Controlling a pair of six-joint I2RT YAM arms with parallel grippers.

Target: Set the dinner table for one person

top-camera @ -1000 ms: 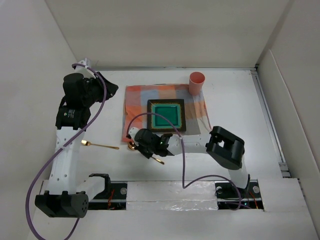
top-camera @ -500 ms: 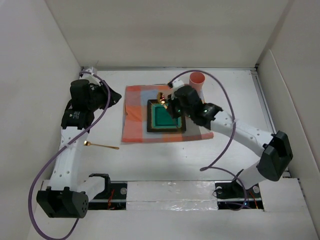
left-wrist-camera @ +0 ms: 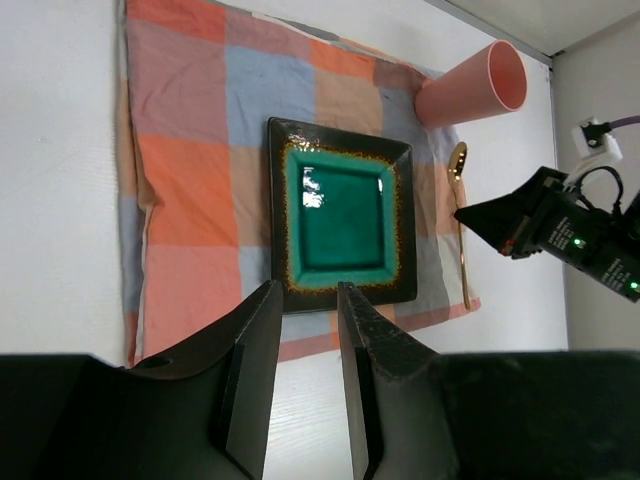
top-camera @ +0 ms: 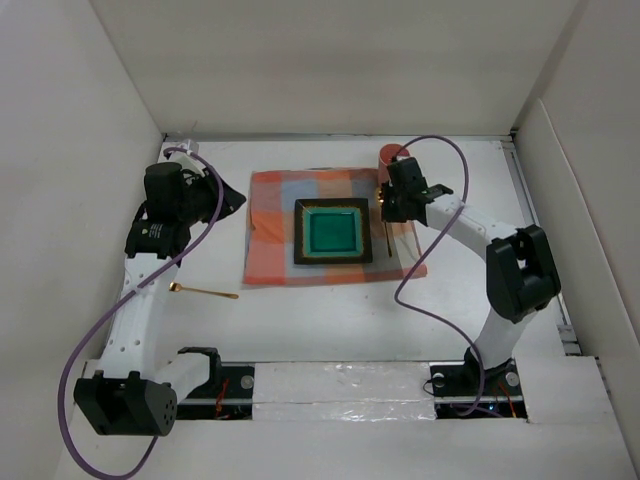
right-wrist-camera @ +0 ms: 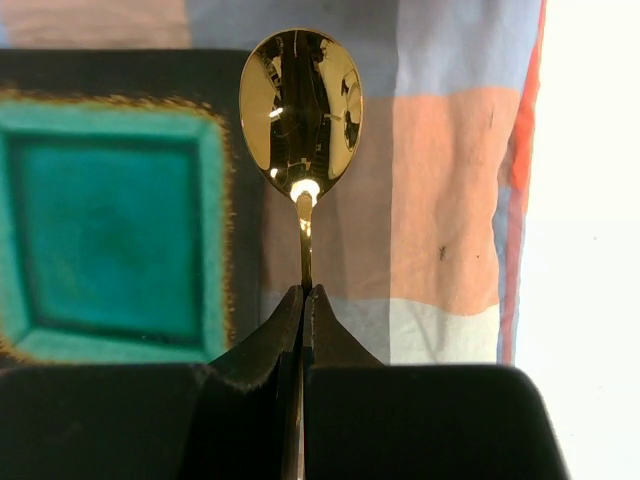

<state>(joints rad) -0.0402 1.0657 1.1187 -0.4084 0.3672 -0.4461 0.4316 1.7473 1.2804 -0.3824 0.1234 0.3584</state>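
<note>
The white dinner table (top-camera: 300, 330) carries a checked cloth mat (top-camera: 268, 225) with a square teal plate (top-camera: 333, 232) on it. My right gripper (top-camera: 388, 208) is shut on the handle of a gold spoon (right-wrist-camera: 300, 105), just right of the plate and near the pink cup (top-camera: 393, 156). The spoon (left-wrist-camera: 461, 225) lies along the mat's right strip, bowl toward the cup; whether it touches the cloth I cannot tell. A gold fork (top-camera: 205, 291) lies on the table left of the mat. My left gripper (top-camera: 232, 196) hovers left of the mat, open and empty (left-wrist-camera: 307, 290).
White walls enclose the table at the left, back and right. A purple cable (top-camera: 405, 290) from the right arm loops over the table near the mat's front right corner. The cup (left-wrist-camera: 470, 85) stands at the mat's far right corner.
My right gripper has carried the spoon from the table in front of the mat, over the plate, to the mat's right side. The left arm has barely shifted.
</note>
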